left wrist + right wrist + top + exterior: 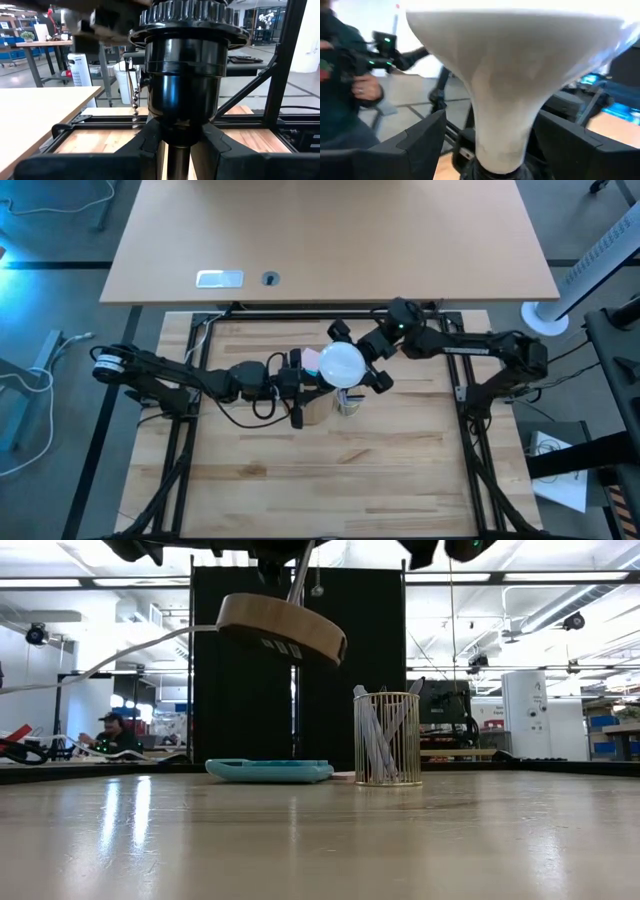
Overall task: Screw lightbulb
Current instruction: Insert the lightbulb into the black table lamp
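Note:
The frosted white lightbulb (340, 363) stands globe up, its narrow neck (502, 130) going down into the black socket (185, 75) of a lamp. The lamp's round wooden disc (283, 628) hangs tilted, clear of the table. My left gripper (296, 387) comes from the table's left and is shut on the lamp below the socket. My right gripper (362, 358) comes from the right and is open. Its fingers (420, 142) stand on either side of the bulb's neck, with a gap showing on each side. My left gripper pinches the lamp's thin metal stem (178, 161) just under the black socket, between its two fingers (145, 150). The fingers come about level from the table's left and lie across the stem. The lamp is lifted clear, its wooden disc tilted below and its white cord trailing left.
A blue calculator (270, 770) lies flat on the table and a gold wire cup (387, 738) with pens stands beside it, both under the raised lamp. A person (350, 85) stands beyond the table. Bare wooden tabletop (330, 480) lies toward the near edge.

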`<state>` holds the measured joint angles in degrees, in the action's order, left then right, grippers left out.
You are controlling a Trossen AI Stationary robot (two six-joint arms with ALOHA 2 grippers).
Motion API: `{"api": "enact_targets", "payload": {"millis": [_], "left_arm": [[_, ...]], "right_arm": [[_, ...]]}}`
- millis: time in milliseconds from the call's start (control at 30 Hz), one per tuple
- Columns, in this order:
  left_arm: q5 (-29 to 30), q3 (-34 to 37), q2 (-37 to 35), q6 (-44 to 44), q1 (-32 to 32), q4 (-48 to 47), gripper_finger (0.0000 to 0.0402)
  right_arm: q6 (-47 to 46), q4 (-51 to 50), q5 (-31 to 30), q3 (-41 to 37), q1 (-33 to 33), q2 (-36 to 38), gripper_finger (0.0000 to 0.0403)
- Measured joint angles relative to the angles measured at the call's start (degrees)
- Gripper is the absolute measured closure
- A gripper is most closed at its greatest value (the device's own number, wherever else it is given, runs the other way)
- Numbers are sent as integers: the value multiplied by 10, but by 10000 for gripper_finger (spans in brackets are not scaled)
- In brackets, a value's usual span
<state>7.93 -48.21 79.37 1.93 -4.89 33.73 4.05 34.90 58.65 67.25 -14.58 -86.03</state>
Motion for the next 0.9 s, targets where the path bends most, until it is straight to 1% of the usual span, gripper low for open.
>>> {"api": "enact_targets", "payload": {"millis": [133, 200, 300, 400, 500, 900], "left_arm": [[0, 0, 0, -1, 0, 3, 340], [0, 0, 1, -4, 0, 2, 340], [0, 0, 3, -6, 0, 2, 340], [0, 0, 3, -7, 0, 1, 340], [0, 0, 3, -7, 0, 2, 340], [-6, 0, 3, -8, 1, 2, 340]], "right_arm": [[-52, 42, 34, 20, -14, -33, 124], [-68, 48, 48, 32, -18, -43, 128], [-75, 48, 74, 52, -20, -55, 133], [-87, 48, 114, 67, -23, -61, 138], [-90, 49, 136, 74, -28, -63, 142], [-85, 46, 149, 82, -33, -77, 176]]}}
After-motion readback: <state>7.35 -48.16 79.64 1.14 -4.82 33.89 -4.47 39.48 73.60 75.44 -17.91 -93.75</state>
